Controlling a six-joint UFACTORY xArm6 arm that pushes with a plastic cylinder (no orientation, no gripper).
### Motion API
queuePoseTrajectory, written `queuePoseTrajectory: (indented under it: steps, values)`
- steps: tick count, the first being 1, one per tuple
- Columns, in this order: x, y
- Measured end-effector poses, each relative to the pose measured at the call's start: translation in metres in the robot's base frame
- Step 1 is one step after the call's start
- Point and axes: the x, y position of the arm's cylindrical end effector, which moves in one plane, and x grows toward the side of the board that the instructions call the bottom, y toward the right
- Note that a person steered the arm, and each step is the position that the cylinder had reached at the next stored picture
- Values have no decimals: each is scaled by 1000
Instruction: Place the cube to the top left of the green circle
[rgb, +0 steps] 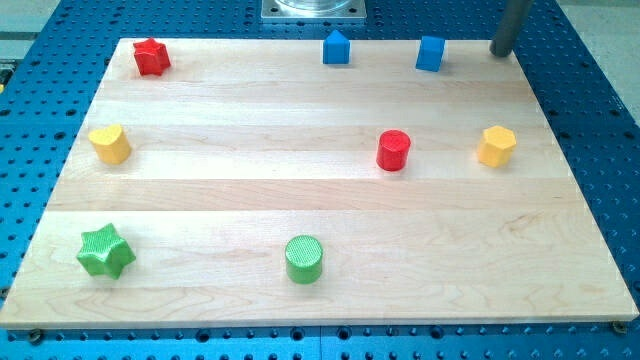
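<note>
The blue cube (430, 53) sits at the view's top edge of the wooden board, right of centre. The green circle (304, 259), a short cylinder, stands near the view's bottom, a little left of centre. My tip (500, 52) is the lower end of the dark rod at the view's top right, right of the blue cube and apart from it, by the board's top edge.
A blue house-shaped block (336, 48) sits left of the cube. A red star (151, 57) is at top left, a yellow block (109, 144) at left, a green star (105, 251) at bottom left, a red cylinder (393, 150) and a yellow hexagon (496, 146) at right.
</note>
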Motion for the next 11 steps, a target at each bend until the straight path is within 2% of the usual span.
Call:
queuePoseTrajectory:
  steps: [1, 2, 3, 4, 5, 6, 7, 8, 11]
  values:
    - [6, -47]
    - [41, -103]
    - [56, -156]
    - [35, -97]
    - [5, -107]
    - [-4, -157]
    - [25, -208]
    - [79, -234]
    - [203, -275]
